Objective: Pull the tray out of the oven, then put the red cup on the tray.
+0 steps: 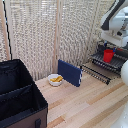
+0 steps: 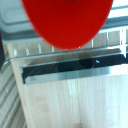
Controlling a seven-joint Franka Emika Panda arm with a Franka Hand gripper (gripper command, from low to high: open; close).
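Observation:
The red cup (image 1: 108, 55) is over the dark ribbed tray (image 1: 116, 63), which sticks out of the oven (image 1: 121, 51) at the exterior view's right. My gripper (image 1: 108, 49) comes down from above and is open at the cup's top. The arm hides most of the oven. In the wrist view the red cup (image 2: 65, 20) fills the upper part, very close to the camera and blurred. Past it show the tray's ribs (image 2: 35, 49) and the lowered oven door (image 2: 75, 67). The fingers themselves are out of sight there.
The lowered oven door (image 1: 95, 71) reaches out over the wooden table (image 1: 85, 105). An upright navy-blue board (image 1: 70, 73) and a white bowl with yellow food (image 1: 55, 79) stand mid-table. A big black fabric bin (image 1: 20, 97) fills the exterior view's left. A lattice screen stands behind.

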